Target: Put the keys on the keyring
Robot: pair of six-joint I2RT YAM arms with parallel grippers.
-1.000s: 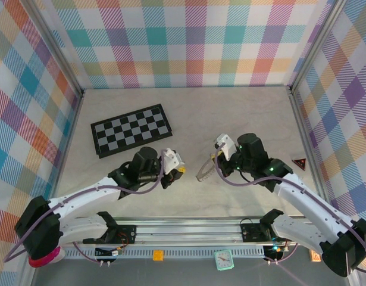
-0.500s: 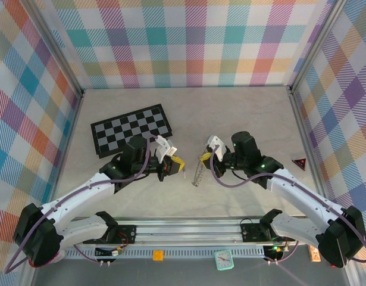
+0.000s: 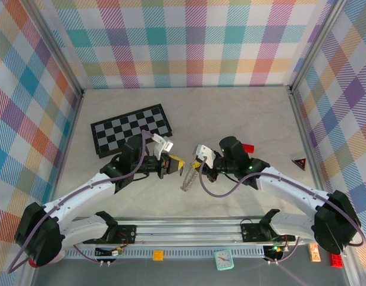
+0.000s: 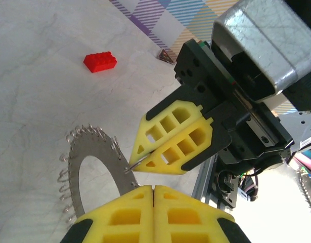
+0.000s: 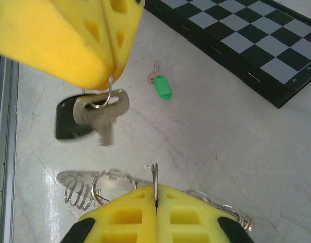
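Where the top view is read from its left edge, a black-and-white chessboard (image 3: 132, 129) lies flat on the pale table (image 3: 230, 113) at centre left. The left arm crosses in front of its lower right corner.

Just right of the board, the left gripper (image 3: 173, 161) has its yellow fingers pressed together on a small split ring. The black-headed key (image 5: 92, 115) dangles from that ring above the table, at the upper left of the right wrist view. The green-headed key (image 5: 162, 86) lies loose on the table in the upper middle of that view, between the left fingers and the chessboard's near edge. It touches neither.

At the centre of the top view the keyring (image 3: 187, 179) hangs tilted, pinched by one of its small wire rings in the closed right gripper (image 3: 197, 164). Whether its lower edge rests on the table cannot be told. The two sets of fingertips stand near each other, and the dangling key is close to the keyring but apart from it. In the left wrist view the right fingers cover part of the rim.

Further right, a red brick (image 3: 247, 148) lies just beside the right arm. A dark triangular piece (image 3: 299, 163) sits near the right wall. Both are well apart from the keyring.
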